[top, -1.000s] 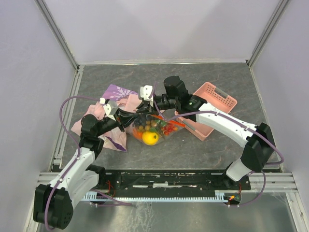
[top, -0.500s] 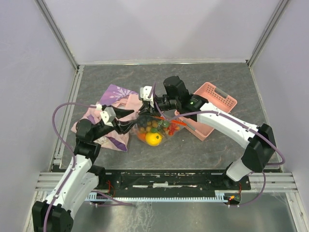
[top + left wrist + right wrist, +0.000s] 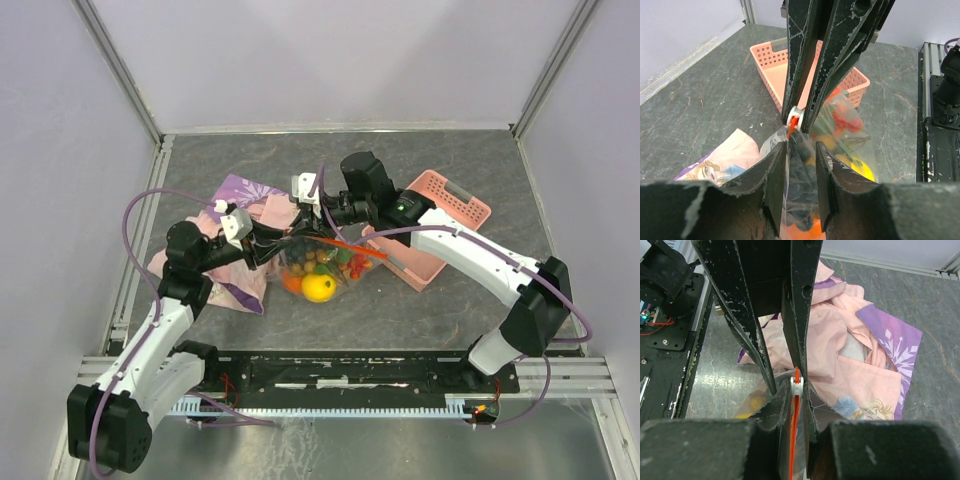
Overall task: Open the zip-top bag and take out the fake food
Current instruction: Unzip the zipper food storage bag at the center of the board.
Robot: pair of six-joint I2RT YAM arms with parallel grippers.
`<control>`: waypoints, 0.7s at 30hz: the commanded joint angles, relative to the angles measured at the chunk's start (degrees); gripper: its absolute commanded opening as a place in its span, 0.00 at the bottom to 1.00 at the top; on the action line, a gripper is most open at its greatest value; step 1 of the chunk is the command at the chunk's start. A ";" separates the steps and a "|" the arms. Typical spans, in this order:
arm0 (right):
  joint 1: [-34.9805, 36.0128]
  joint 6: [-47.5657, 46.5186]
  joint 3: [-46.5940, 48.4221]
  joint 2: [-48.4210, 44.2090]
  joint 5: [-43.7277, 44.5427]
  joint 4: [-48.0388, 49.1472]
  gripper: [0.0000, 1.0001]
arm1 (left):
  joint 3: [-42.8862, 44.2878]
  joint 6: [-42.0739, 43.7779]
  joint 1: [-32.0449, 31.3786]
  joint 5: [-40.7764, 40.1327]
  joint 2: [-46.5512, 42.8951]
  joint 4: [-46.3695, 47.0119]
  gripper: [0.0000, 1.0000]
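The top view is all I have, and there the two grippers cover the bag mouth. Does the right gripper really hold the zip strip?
Observer: Yes. In the right wrist view the right gripper is shut on the orange-red zip strip, at its white slider piece.
Operator: And the left gripper, is it clamped on the bag?
Observer: It does not look so. In the left wrist view the left gripper has its jaws apart, with clear film of the zip-top bag passing between them.
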 commanded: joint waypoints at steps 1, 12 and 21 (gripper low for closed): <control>-0.07 -0.30 3.45 -0.33 -1.95 2.30 0.02 | 0.66 2.16 0.24 0.45 -0.97 1.15 0.31; -0.16 0.08 2.95 -0.43 -1.14 2.03 0.02 | 0.53 0.16 0.22 -2.12 -0.61 1.02 0.03; -1.24 0.48 0.95 -1.93 1.33 1.12 0.02 | -0.36 0.27 0.68 -7.18 -2.91 -0.11 0.03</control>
